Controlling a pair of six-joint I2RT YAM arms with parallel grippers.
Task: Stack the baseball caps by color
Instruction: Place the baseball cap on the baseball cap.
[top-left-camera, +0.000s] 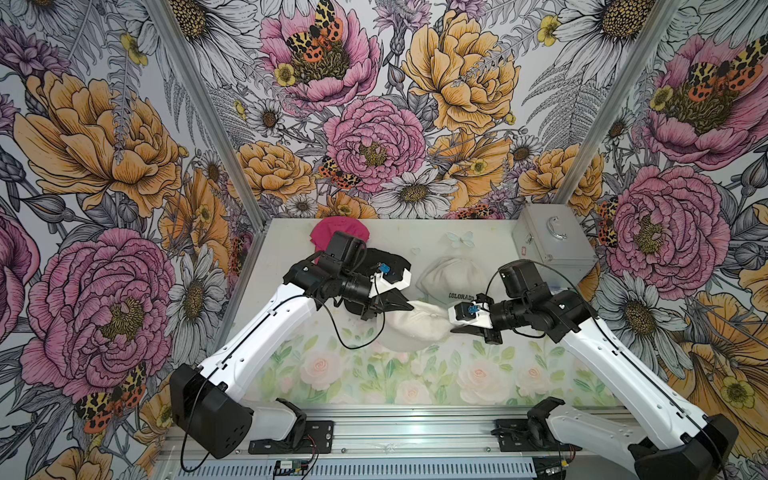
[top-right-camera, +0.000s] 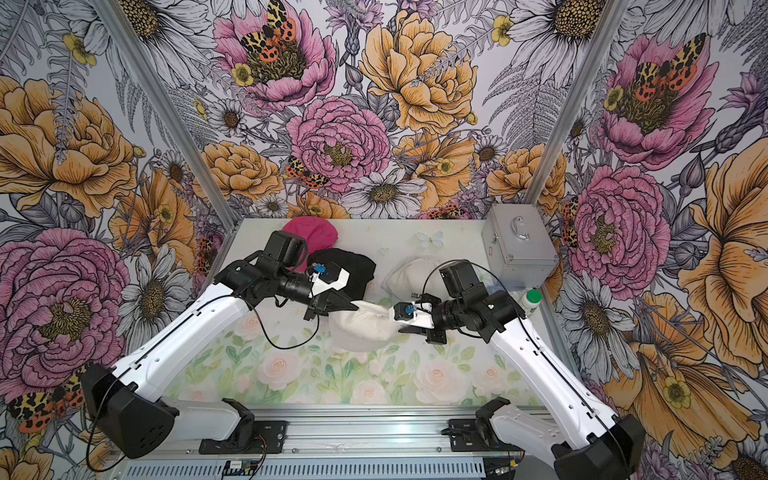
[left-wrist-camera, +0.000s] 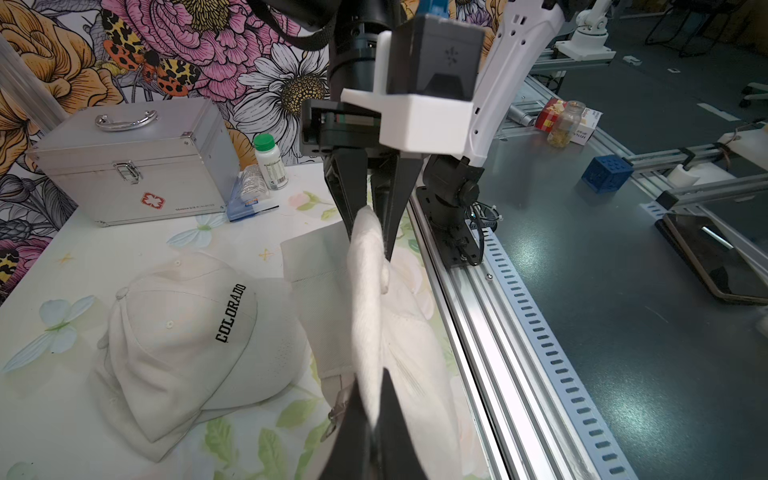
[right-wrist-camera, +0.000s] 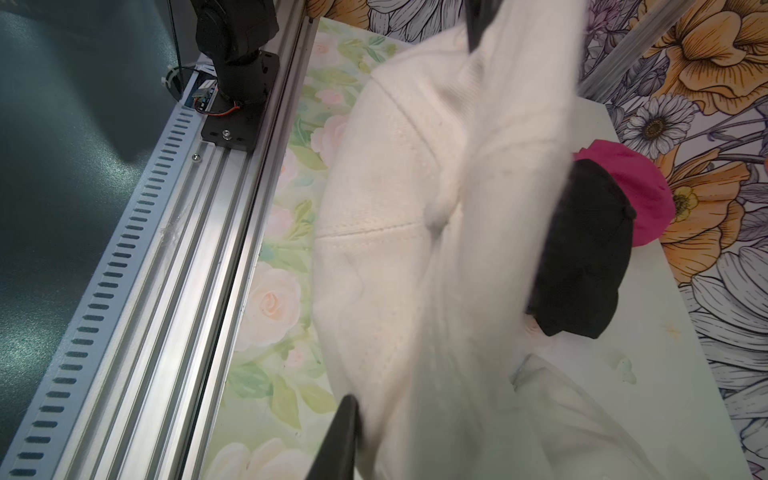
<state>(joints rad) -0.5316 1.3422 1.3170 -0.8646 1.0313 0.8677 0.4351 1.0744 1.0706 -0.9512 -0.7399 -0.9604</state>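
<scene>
Table (right-wrist-camera: 648, 332): pink cap (right-wrist-camera: 636, 187) in right wrist, not left.

Both top views look steeply down from high up; the table (top-left-camera: 415, 237) fills the lower middle of the frame, flowered walls (top-left-camera: 374, 137) above. The left wrist camera sits just behind the left gripper (left-wrist-camera: 374, 399), facing the silver case (left-wrist-camera: 124, 166). The right wrist camera looks from very close along a cream cap (right-wrist-camera: 395, 249) toward the black cap (right-wrist-camera: 582, 249). All four views share that cap.
</scene>
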